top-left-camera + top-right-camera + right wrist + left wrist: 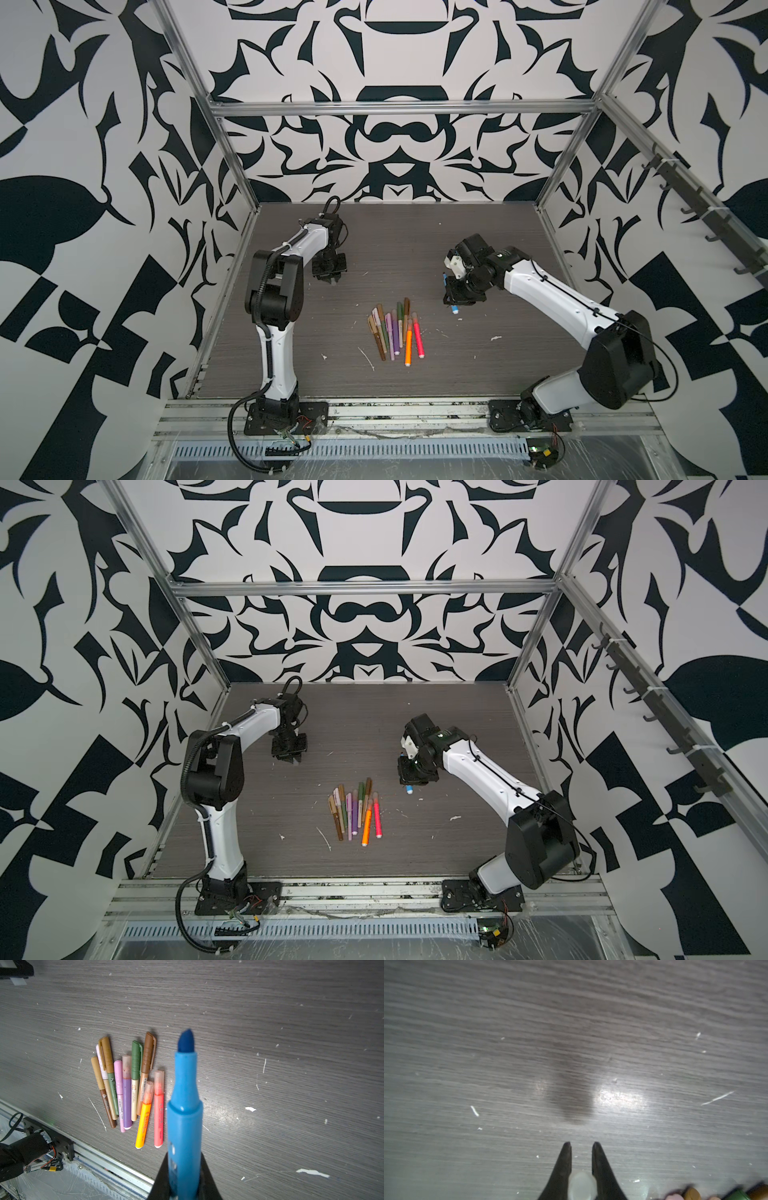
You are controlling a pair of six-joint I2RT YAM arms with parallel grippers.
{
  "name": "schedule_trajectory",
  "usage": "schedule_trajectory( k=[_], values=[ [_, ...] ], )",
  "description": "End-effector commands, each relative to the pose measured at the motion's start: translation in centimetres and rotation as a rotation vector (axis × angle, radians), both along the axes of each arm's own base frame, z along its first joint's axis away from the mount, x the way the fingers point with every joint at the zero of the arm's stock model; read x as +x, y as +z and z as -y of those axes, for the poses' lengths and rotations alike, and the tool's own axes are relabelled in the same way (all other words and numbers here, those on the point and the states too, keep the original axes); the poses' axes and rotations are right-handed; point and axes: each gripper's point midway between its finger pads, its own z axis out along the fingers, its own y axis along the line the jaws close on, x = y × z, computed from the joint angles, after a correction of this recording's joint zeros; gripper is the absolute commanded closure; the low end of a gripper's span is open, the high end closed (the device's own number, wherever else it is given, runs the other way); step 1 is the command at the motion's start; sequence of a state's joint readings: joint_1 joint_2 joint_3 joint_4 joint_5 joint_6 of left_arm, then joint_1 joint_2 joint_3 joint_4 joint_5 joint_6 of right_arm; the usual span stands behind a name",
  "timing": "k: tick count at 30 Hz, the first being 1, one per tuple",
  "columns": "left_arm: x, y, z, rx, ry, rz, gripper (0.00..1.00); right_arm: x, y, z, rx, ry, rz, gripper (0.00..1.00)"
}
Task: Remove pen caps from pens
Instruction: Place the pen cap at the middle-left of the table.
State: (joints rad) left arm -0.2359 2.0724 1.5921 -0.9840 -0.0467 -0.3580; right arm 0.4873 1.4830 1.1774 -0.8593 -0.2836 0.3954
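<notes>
Right tool [184,1169] was clamped tight on the blue pen [185,1105], its dark tip bare and pointing out over the counter [291,1022]. Left tool [581,1145] was all but closed, with a clear cap [581,1186] pinched between its fingers [563,1164], well apart from the right one. Between the two arms, nearer the front edge, the rest of the pens [395,332] lay side by side in a loose fan, caps [148,1051] on.
</notes>
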Motion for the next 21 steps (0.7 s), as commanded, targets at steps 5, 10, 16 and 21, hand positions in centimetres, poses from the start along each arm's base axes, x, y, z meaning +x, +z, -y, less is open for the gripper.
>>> schedule_trajectory(
  k=[5,10,16,21],
  values=[
    [-0.7,-0.6,-0.2,0.005,0.005,-0.036,0.76,0.9,1.1,0.1,-0.007,0.0,0.03,1.0],
    [-0.7,-0.6,-0.1,0.002,0.007,-0.036,0.65,1.0,0.9,0.3,-0.013,0.001,0.025,1.0],
    [-0.4,0.2,0.1,-0.009,0.011,-0.014,0.64,2.1,0.6,0.8,-0.045,-0.002,0.042,1.0],
    [0.8,3.6,0.7,-0.053,0.024,0.073,0.61,5.9,-0.7,2.5,-0.156,-0.017,0.065,1.0]
  ],
)
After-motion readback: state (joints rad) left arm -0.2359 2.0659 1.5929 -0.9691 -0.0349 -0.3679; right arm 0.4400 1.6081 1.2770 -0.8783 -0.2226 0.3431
